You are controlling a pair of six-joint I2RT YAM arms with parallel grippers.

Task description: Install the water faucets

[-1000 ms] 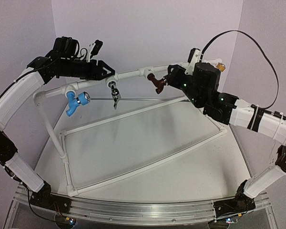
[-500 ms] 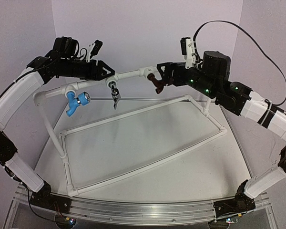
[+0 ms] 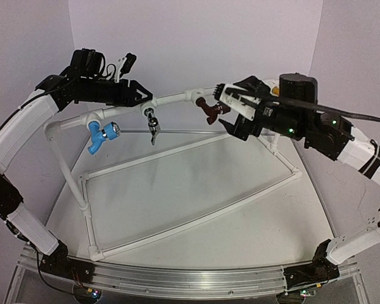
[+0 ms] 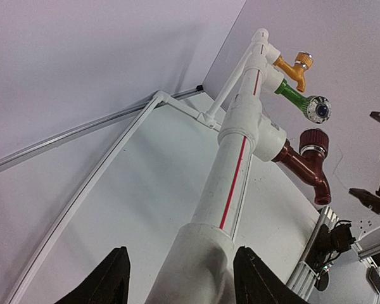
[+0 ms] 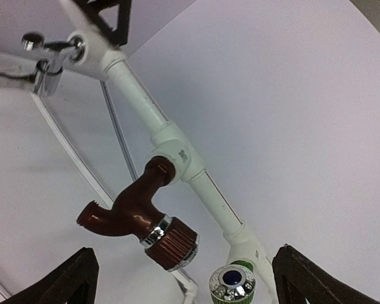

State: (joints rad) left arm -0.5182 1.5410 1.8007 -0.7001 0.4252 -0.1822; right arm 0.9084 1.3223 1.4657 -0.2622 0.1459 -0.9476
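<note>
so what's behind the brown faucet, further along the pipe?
Seen from the left wrist: a green faucet, then an orange faucet near the end of the pipe. From overhead the open right gripper largely hides both.

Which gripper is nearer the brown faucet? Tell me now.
Right. The right gripper stands open just beside the brown faucet, not touching it; the left gripper straddles the white pipe farther along, by the chrome faucet.

Brown faucet (image 5: pixel 123 212): glossy, smooth, ribbed knob, chrome collar. Pipe frame (image 4: pixel 231 183): white plastic, satin sheen. Chrome faucet (image 5: pixel 47 57): mirror-bright metal. Table (image 3: pixel 196 209): smooth, matt white. Front rail (image 3: pixel 177 278): brushed aluminium.
</note>
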